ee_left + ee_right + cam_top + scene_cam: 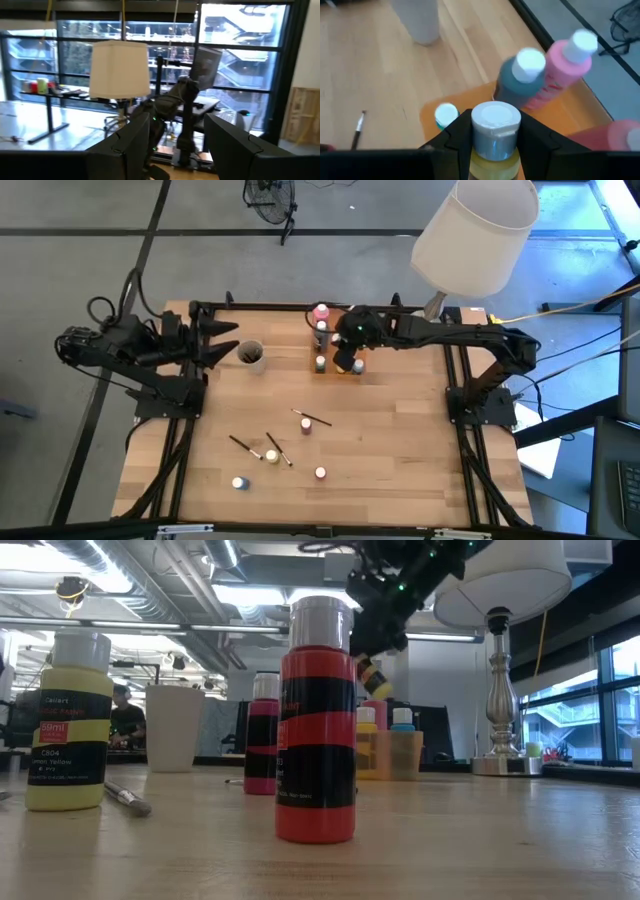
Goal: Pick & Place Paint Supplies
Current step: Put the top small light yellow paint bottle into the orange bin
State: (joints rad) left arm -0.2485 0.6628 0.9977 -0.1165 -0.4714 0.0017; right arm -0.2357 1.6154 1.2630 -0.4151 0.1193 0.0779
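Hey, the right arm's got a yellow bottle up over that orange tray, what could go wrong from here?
1. The right gripper holds the yellow bottle close above the dark bottle and pink bottle in the orange tray; lowering could tip them.
2. The bottle hangs tilted in the low view, so it may land on edge and topple.

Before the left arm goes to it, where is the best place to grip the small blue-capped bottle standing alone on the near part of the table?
Probably the blue-capped bottle is best gripped around its body under the cap, coming straight down. It stands upright, apart from the brushes.
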